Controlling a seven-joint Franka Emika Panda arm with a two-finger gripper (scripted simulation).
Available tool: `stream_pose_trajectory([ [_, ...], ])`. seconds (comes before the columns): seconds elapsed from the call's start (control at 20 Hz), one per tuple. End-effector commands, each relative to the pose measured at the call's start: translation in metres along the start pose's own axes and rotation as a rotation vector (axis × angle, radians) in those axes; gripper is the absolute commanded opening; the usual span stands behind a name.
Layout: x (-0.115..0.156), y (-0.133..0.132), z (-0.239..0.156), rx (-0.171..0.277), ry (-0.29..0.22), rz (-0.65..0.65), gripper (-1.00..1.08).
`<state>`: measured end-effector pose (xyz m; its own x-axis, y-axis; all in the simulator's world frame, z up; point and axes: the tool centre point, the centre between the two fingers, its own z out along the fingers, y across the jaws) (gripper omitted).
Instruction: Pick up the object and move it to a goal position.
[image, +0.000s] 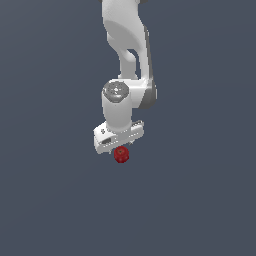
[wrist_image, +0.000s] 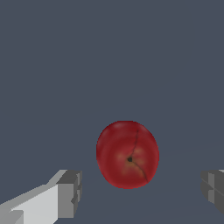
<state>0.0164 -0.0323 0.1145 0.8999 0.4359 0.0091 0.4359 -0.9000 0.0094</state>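
Object: a small, dark red, roundish apple (wrist_image: 127, 154) with a glossy skin; the wrist view shows a tiny dark dimple near its middle, thin dark lines running out from it, and a paler orange-yellow patch around that spot.
Object's place: it sits against the plain dark blue-grey ground (image: 55, 200), just under the white gripper (image: 119, 146) in the exterior view, where nearly the whole apple shows below the hand's edge.
Object and fingers: in the wrist view the apple lies between the two grey fingertips, with a clear gap of bare ground on each side; neither pad touches it.
Gripper state: the jaws stand wide apart, far wider than the apple, and hold nothing.
Visible fingers: one grey pad (wrist_image: 70, 194) on a white finger shows at one side of the wrist picture, the other grey pad (wrist_image: 213, 191) is cut by the picture's edge on the opposite side.
Height of apple: whether it rests on the ground or hangs above it cannot be told; no shadow or contact line shows.
Gripper body: a flat white block, tilted a little in the exterior view.
Arm: the white, rounded robot arm (image: 125, 40) comes down from the top of the exterior view, with a grey round cap (image: 116, 90) on the wrist joint above the hand.
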Motion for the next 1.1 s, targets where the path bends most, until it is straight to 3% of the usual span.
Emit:
stream_pose_trajectory([
  [0.0,0.000,-0.001,0.007,0.004,-0.003,-0.042,1.00],
  [0.65,-0.001,-0.002,0.021,0.010,-0.009,-0.097,1.00],
  [1.05,-0.003,-0.003,0.058,0.010,-0.009,-0.101,1.00],
])
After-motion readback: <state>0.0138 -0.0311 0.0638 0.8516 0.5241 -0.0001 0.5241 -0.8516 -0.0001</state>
